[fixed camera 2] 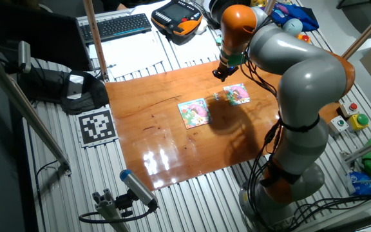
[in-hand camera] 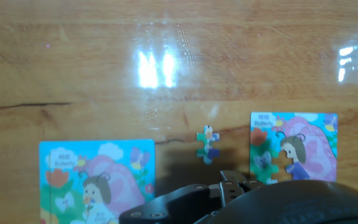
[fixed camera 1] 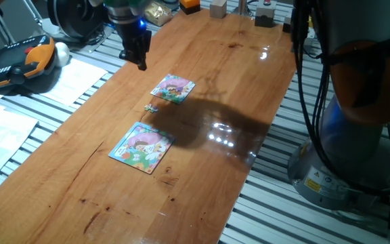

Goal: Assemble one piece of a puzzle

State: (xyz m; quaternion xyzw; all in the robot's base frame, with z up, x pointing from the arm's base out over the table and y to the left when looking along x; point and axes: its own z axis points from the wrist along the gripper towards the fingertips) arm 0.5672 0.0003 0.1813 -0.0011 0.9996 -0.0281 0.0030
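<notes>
The piece (fixed camera 1: 152, 107) is a tiny pale jigsaw piece lying flat on the wooden table between two puzzles. It also shows in the hand view (in-hand camera: 207, 144) and the other fixed view (fixed camera 2: 216, 96). The puzzle (fixed camera 1: 173, 89) is the smaller pink, green and white square just beyond the piece. In the hand view (in-hand camera: 294, 146) it lies right of the piece, with a notch of bare wood in its left side. My gripper (fixed camera 1: 141, 66) hangs above the table, left of and beyond the puzzle. Its fingers look shut and hold nothing.
A larger blue-bordered puzzle (fixed camera 1: 141, 146) lies nearer the front of the table (fixed camera 1: 202, 190). Papers and an orange-black pendant (fixed camera 1: 19, 64) sit off the table's left side. Small boxes (fixed camera 1: 217, 8) stand at the far end. The arm's base (fixed camera 1: 357, 135) is on the right.
</notes>
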